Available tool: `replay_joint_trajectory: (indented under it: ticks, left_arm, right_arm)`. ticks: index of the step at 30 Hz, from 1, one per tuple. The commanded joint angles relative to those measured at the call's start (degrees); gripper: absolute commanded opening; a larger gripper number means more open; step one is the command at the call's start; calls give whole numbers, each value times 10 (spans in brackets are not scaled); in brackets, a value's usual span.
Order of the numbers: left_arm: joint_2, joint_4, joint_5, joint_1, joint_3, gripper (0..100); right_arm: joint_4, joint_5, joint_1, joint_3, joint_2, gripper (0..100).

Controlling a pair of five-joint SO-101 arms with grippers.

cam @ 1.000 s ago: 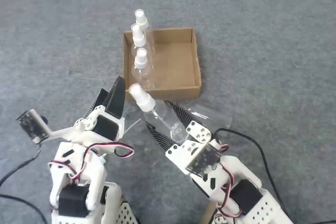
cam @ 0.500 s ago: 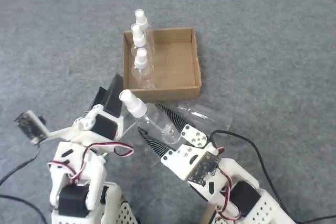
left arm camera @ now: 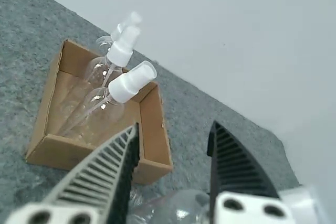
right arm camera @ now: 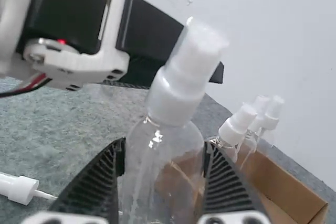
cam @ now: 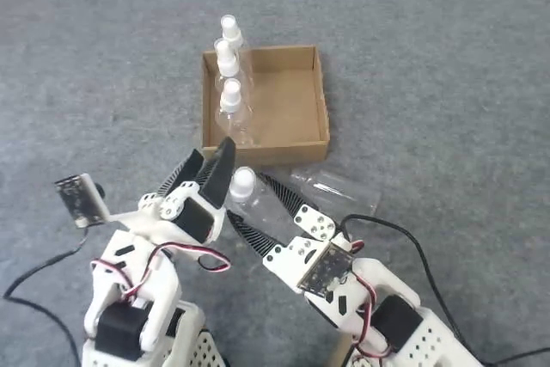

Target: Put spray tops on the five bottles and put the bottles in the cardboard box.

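Observation:
My right gripper (cam: 247,197) is shut on a clear bottle (right arm camera: 163,145) held nearly upright, with a white spray top (cam: 243,181) on its neck. My left gripper (cam: 212,156) stands open just left of that top, its fingers (left arm camera: 118,177) about half spread with nothing between them. Behind them sits the cardboard box (cam: 322,100), and three capped bottles (cam: 234,109) stand along its left wall. The box (left arm camera: 152,114) and those bottles (left arm camera: 118,85) also appear in the left wrist view. A bare bottle (cam: 335,188) lies on the carpet in front of the box.
A loose spray top (right arm camera: 16,188) with its tube lies on the grey carpet near the arms' bases. The box's right half is free. Open carpet spreads to both sides of the box.
The right gripper has drawn the capped bottle back and stood it more upright. The left gripper has swung right, close beside the bottle's top.

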Motion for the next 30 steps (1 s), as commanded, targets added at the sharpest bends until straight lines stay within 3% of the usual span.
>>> replay_joint_trajectory:
  ticks: [1, 10, 30]
  left_arm:
    - [-8, 5, -23, 11, -7, 199]
    - [-8, 5, -48, 65, 15, 199]
    - [-8, 5, -20, 14, -10, 199]
  right_arm:
    - [-13, 1, -7, -10, -10, 7]
    - [-13, -3, 37, -4, -10, 7]
    - [24, -1, 41, 9, -10, 7]
